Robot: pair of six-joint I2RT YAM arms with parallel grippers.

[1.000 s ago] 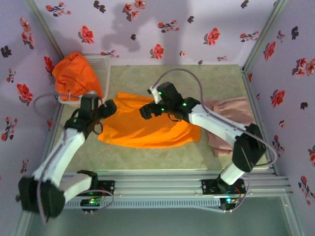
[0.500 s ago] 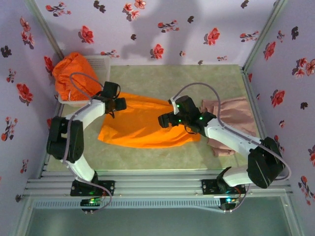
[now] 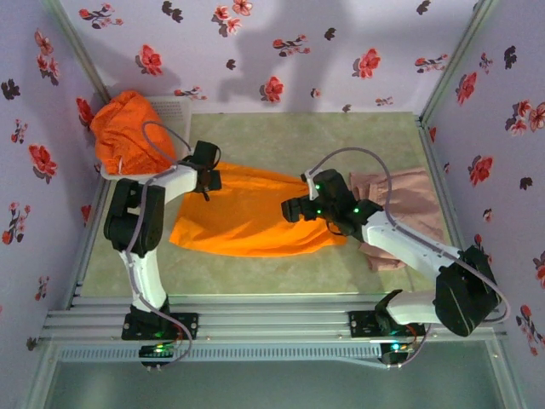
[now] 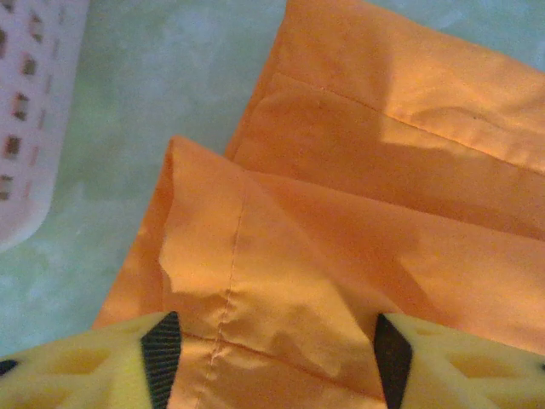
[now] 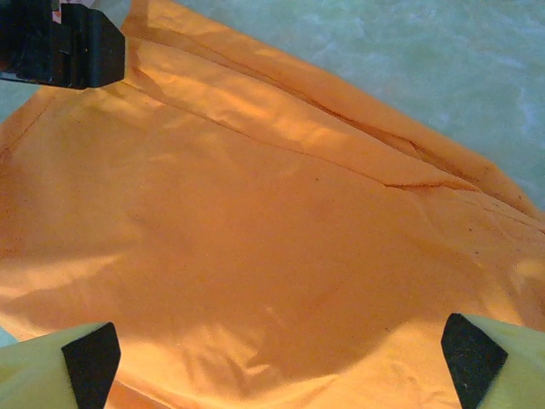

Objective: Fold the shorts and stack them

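I see orange shorts (image 3: 255,217) spread, apparently unfolded; pink shorts (image 3: 409,198) aside, second orange pair (image 3: 128,132) on the basket (image 3: 180,107). Left gripper (image 4: 271,354) and right gripper (image 5: 281,354) both gape; nothing stacked.

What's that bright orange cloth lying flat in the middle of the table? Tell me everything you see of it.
It is a pair of bright orange fabric shorts, thin and smooth-looking with stitched seams and hems. It lies spread nearly flat on the pale green table, its far left corner folded over. The left arm's jaws straddle that corner; the right arm's jaws, open, hang over its right part.
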